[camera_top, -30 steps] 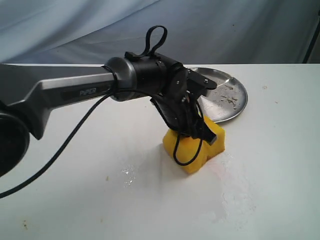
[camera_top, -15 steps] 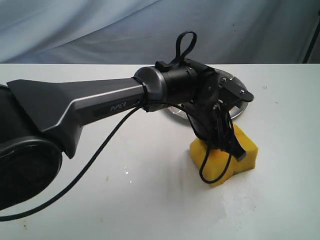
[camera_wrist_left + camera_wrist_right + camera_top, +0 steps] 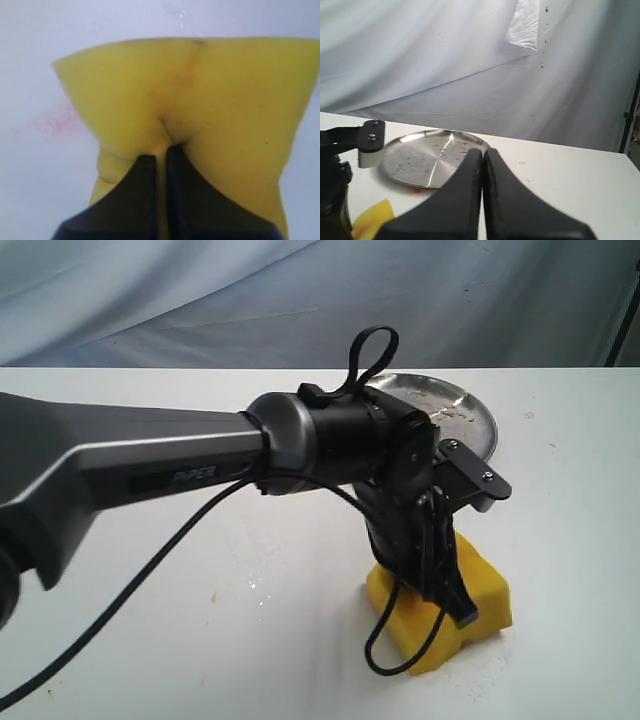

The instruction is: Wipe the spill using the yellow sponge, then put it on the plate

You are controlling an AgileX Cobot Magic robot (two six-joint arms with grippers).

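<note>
Lower right of the exterior view: yellow sponge (image 3: 487, 592) is pinched, creased, by the left gripper (image 3: 161, 150), jaws narrowed on it; it has been dragged lower, farther from the plate (image 3: 488, 428).

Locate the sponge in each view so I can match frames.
Exterior: sponge sits lower right, pinched by the left hand.
Left wrist: sponge fills most of the picture, with the left hand shut on its near edge.
Right wrist: only a yellow corner of the sponge shows at the frame's edge.
Shared landmark: the plate, just beyond the sponge in the exterior and right wrist views; not in the left wrist view.
</note>
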